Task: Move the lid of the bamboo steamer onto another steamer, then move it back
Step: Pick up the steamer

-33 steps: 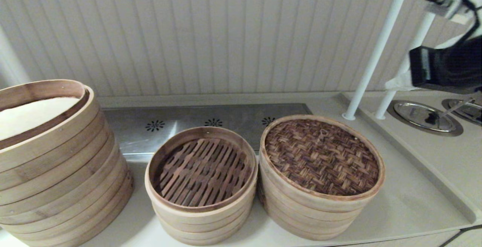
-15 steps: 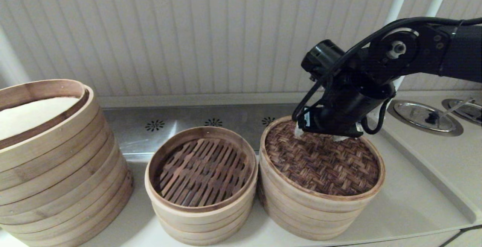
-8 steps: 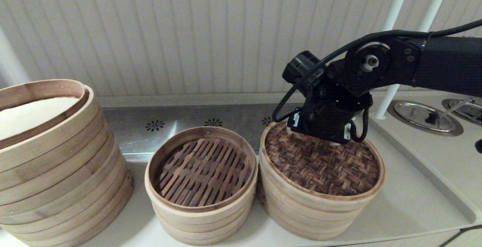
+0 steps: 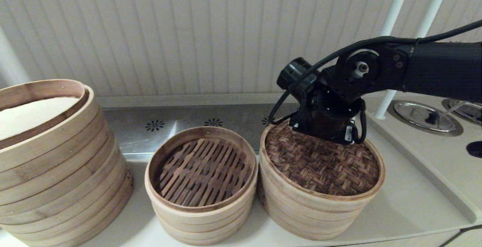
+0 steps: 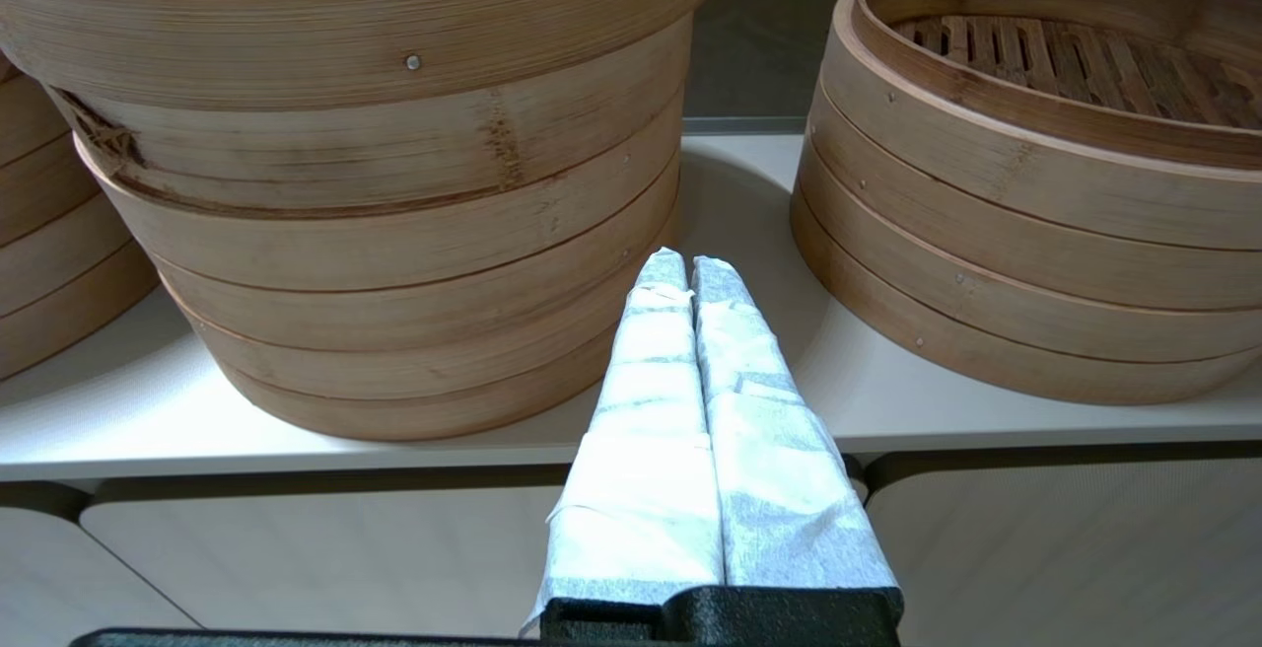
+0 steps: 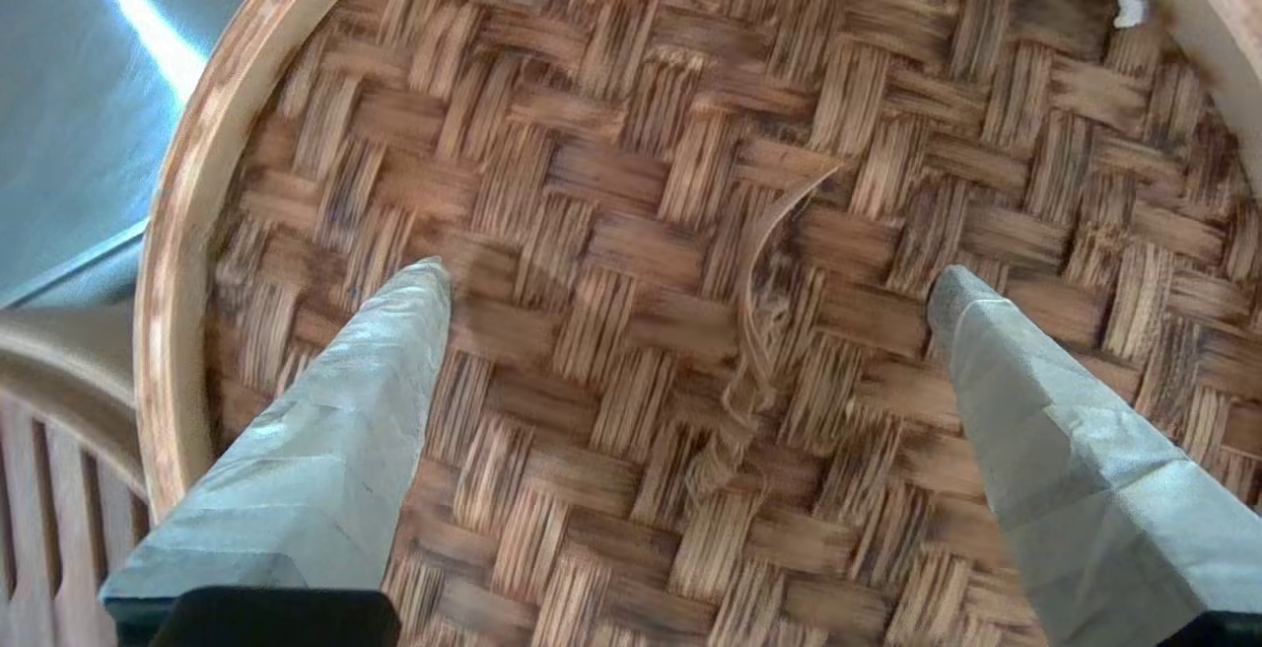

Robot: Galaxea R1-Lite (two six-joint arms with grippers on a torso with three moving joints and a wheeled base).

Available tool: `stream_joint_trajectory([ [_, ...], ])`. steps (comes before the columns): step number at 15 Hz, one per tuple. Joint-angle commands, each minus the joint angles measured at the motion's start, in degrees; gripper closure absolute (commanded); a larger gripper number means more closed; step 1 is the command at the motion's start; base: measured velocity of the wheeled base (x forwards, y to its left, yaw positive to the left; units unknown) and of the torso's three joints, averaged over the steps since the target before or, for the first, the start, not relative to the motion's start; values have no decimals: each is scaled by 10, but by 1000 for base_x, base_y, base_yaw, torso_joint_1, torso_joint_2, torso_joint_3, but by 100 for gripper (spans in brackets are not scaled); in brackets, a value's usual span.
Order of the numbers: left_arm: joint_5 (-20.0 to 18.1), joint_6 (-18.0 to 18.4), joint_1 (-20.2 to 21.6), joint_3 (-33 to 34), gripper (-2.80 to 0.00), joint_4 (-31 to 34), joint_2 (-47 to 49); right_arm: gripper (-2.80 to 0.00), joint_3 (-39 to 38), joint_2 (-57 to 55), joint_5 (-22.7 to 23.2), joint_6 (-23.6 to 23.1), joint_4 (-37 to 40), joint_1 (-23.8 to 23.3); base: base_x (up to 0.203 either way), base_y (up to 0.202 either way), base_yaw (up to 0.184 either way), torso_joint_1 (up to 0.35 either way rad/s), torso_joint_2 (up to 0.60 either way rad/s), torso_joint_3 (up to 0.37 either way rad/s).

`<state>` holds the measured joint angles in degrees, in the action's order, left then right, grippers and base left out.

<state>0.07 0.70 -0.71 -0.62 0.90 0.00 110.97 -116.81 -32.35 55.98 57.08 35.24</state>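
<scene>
The bamboo steamer lid [image 4: 320,164], dark herringbone weave with a pale rim, rests on the right steamer [image 4: 312,213]. My right arm [image 4: 376,70] reaches over the lid's far part, wrist pointing down. In the right wrist view my right gripper [image 6: 690,272] is open just above the weave [image 6: 631,164], its taped fingers [image 6: 345,410] on either side of the small loop handle [image 6: 764,262], touching nothing. The smallest steamer [image 4: 203,220] stands uncovered in the middle, slatted floor showing. My left gripper [image 5: 687,267] is shut and empty, low before the counter's front edge.
A much larger steamer [image 4: 52,156] with a white inside stands at the left, close to the small one. Two white poles [image 4: 391,9] rise behind the right arm. Round metal covers [image 4: 425,117] sit in the raised counter at the right. A steel panel [image 4: 211,122] runs along the back.
My right arm swung in from the far right, then shifted left and sank until its open gripper hangs just over the lid's handle. The lid and steamers have not moved.
</scene>
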Motion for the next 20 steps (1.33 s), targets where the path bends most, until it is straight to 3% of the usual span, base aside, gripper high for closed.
stream_joint_trajectory([
  [1, 0, 0, 0, 0, 0, 0, 1, -280, -4, 2, -8, 8, 4, 10, 0, 0, 0, 0, 0, 0],
  [9, 0, 0, 0, 0, 0, 1, 1, -280, -22, 0, -13, 10, 0, 18, 0, 0, 0, 0, 0, 0],
  [10, 0, 0, 0, 0, 0, 0, 1, 0, -23, 0, -15, 10, 0, 18, 0, 0, 0, 0, 0, 0],
  [20, 0, 0, 0, 0, 0, 0, 1, 0, -31, -3, -14, 21, -2, 18, 0, 0, 0, 0, 0, 0],
])
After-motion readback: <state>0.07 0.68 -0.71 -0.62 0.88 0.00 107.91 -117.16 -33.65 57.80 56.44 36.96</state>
